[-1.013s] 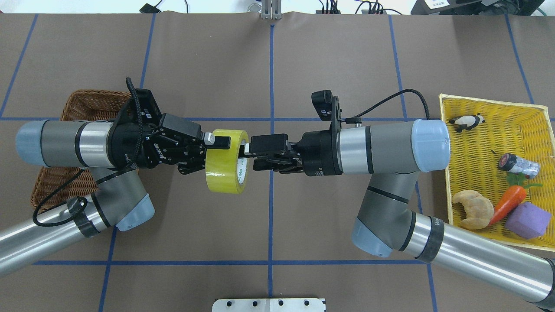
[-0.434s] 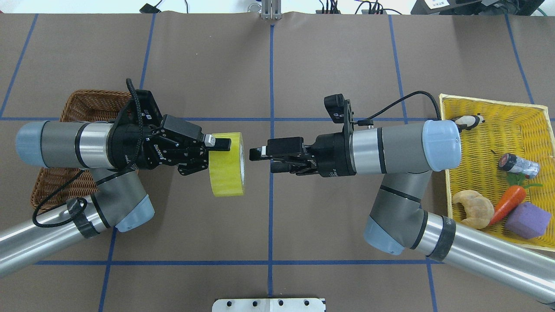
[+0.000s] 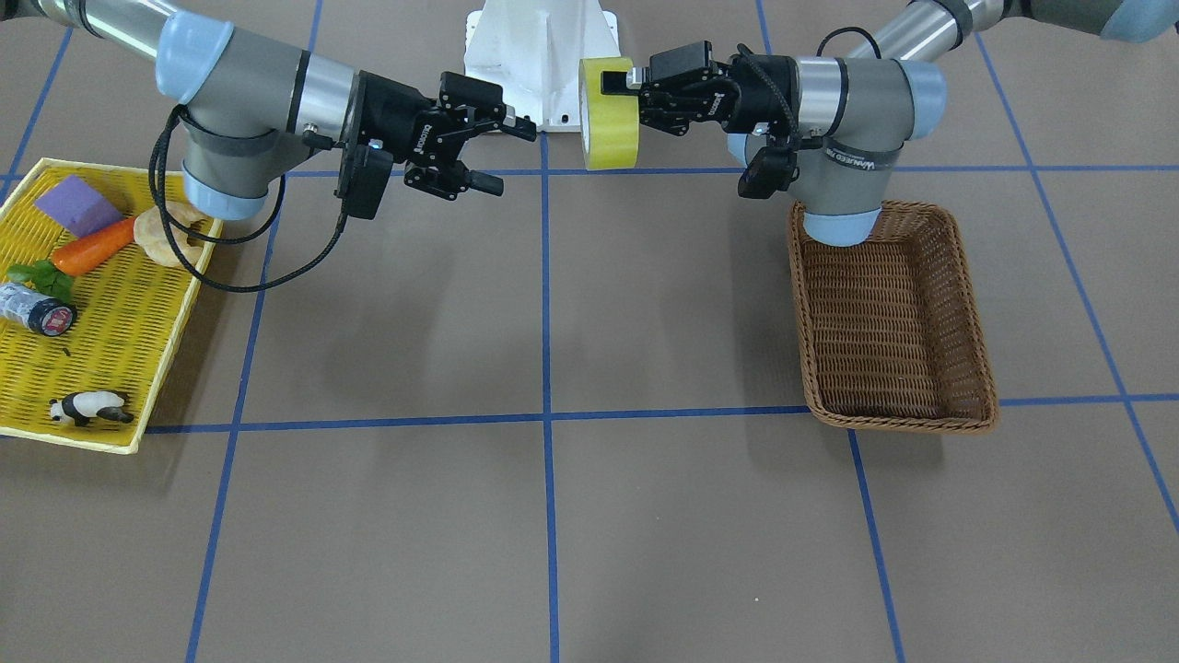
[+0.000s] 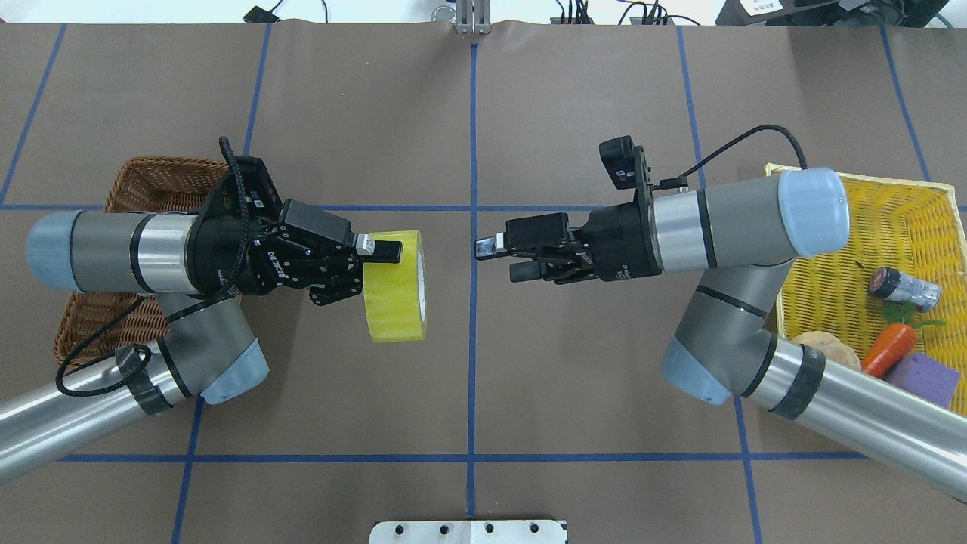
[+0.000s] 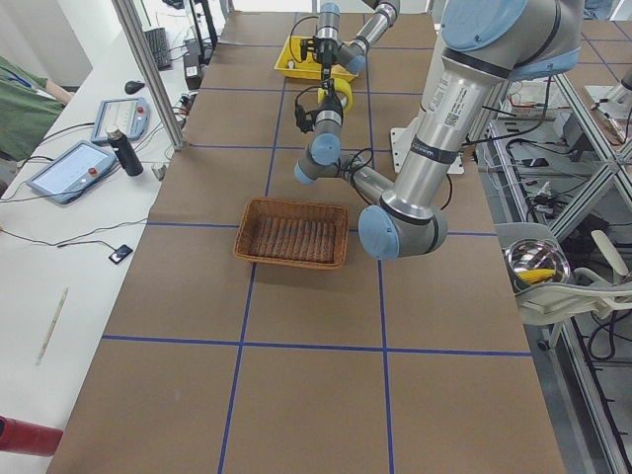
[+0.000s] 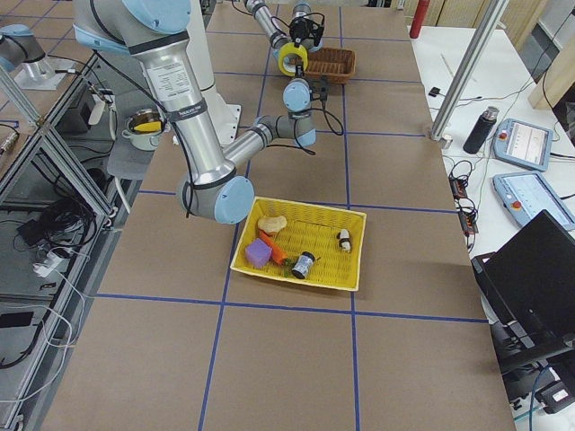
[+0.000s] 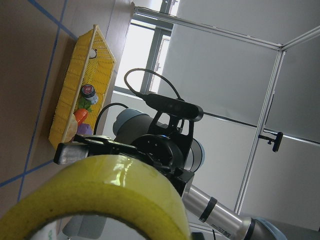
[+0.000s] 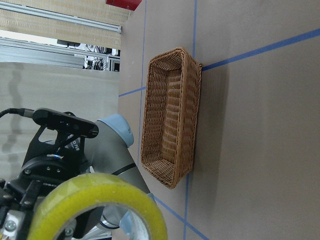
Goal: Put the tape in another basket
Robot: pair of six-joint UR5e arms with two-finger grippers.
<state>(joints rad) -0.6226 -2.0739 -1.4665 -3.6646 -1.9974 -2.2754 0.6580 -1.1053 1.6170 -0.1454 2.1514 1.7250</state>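
Observation:
The yellow-green tape (image 4: 393, 291) hangs on edge in the air, left of the table's centre line. My left gripper (image 4: 380, 261) is shut on its rim; one finger lies across the top of the roll. The tape also shows in the front view (image 3: 610, 115) and fills the bottom of the left wrist view (image 7: 115, 192). My right gripper (image 4: 500, 258) is open and empty, a short gap to the right of the tape. The brown wicker basket (image 4: 147, 181) lies under my left arm, partly hidden; the front view shows the basket (image 3: 893, 322) empty.
A flat yellow mesh tray (image 4: 895, 219) at the right holds a toy panda (image 3: 87, 407), a small dark cylinder (image 4: 903, 287), a carrot (image 4: 891, 349), a croissant and a purple block (image 4: 923, 378). My right forearm crosses its near corner.
My right gripper has let go of the tape and drawn back to the right. The tape has stayed in my left gripper and turned more edge-on.

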